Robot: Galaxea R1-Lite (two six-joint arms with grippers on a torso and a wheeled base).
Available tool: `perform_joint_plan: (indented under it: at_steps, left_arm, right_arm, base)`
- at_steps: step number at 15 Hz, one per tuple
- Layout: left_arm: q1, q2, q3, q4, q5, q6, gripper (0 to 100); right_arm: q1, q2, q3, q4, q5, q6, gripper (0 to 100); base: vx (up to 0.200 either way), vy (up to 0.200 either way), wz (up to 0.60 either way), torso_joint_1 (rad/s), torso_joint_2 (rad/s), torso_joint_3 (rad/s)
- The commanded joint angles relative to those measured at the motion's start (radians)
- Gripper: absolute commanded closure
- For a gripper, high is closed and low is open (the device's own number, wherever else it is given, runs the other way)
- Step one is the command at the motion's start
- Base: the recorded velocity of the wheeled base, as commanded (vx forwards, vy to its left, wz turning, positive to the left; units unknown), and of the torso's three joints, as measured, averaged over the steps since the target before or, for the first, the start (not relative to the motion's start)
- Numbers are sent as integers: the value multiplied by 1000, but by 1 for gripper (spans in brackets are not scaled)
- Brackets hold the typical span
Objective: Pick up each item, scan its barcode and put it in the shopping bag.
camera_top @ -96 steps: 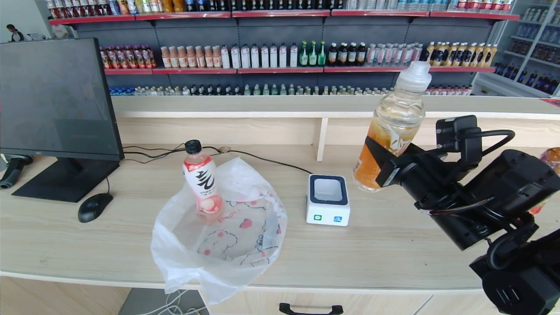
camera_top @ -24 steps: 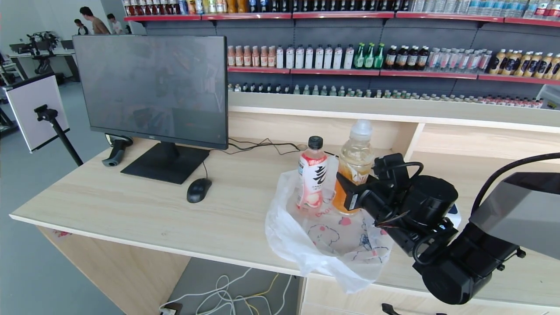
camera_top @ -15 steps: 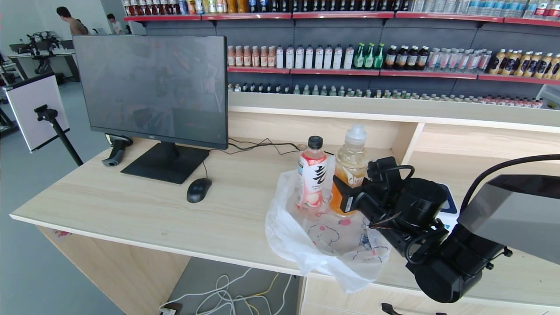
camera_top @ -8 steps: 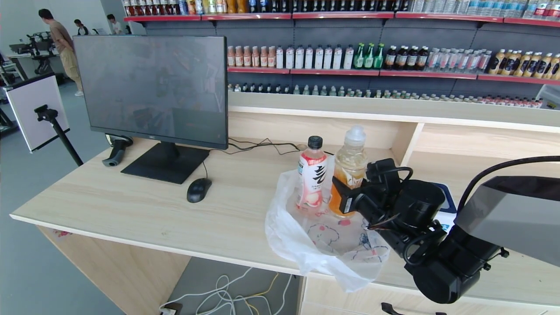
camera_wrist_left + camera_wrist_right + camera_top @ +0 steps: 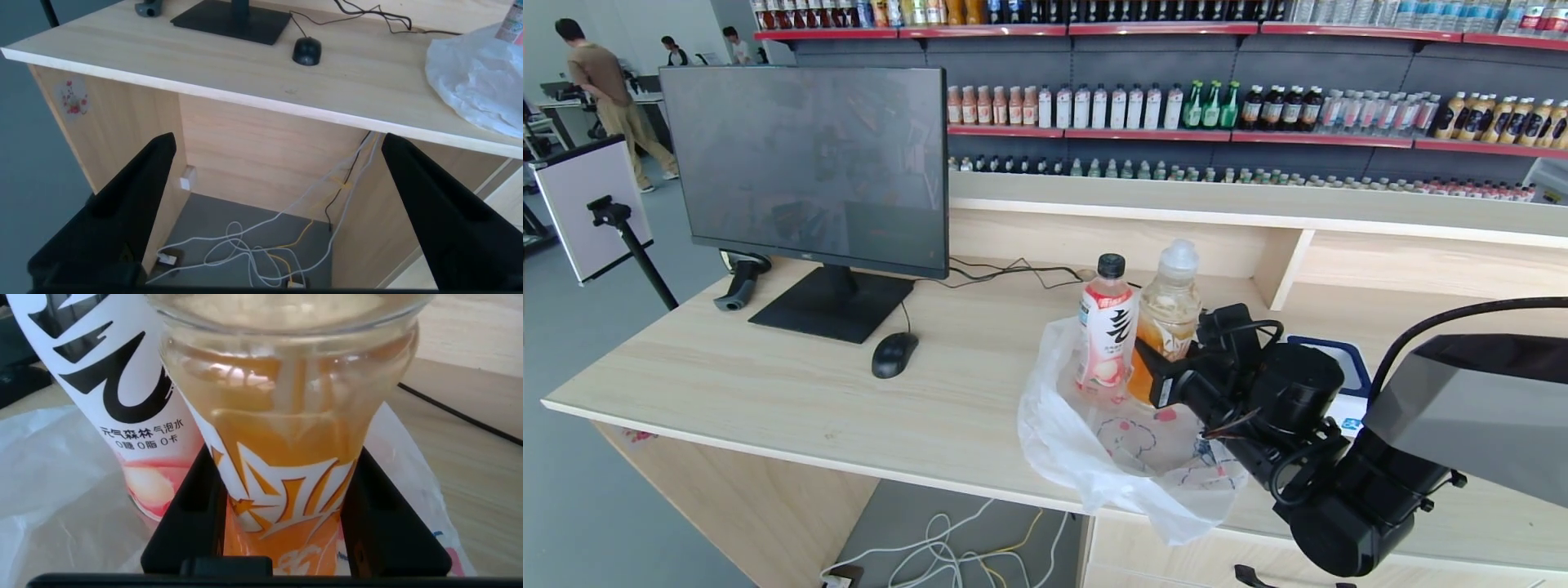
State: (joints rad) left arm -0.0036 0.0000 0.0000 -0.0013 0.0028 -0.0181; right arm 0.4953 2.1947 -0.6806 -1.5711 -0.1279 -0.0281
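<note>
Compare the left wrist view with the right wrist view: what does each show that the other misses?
Left wrist only: the left gripper, open, low in front of the wooden counter; the mouse and monitor base on top of it; loose cables on the floor beneath it. Right wrist only: the right gripper shut on the orange drink bottle. Both: the shopping bag, the pink-labelled bottle standing in it (just a sliver in the left wrist view), and the counter top.
</note>
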Motion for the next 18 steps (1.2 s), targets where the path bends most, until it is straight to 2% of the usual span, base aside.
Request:
perform_joint_plan:
  at_steps: [1, 15, 16, 18]
  left_arm:
    - [-1, 2, 0, 0, 0, 0, 0]
    - [1, 0, 0, 0, 0, 0, 0]
    - [-1, 2, 0, 0, 0, 0, 0]
    - [-1, 0, 0, 0, 0, 0, 0]
  right_arm:
    - [2, 10, 10, 0, 1, 0, 100]
    - [-6, -3, 76, 0, 1, 13, 100]
    - [-6, -3, 84, 0, 1, 13, 0]
    - [-6, -10, 85, 0, 1, 14, 0]
  base:
    - [0, 0, 0, 0, 0, 0]
    - [0, 0, 0, 0, 0, 0]
    - [0, 0, 0, 0, 0, 0]
    - [0, 0, 0, 0, 0, 0]
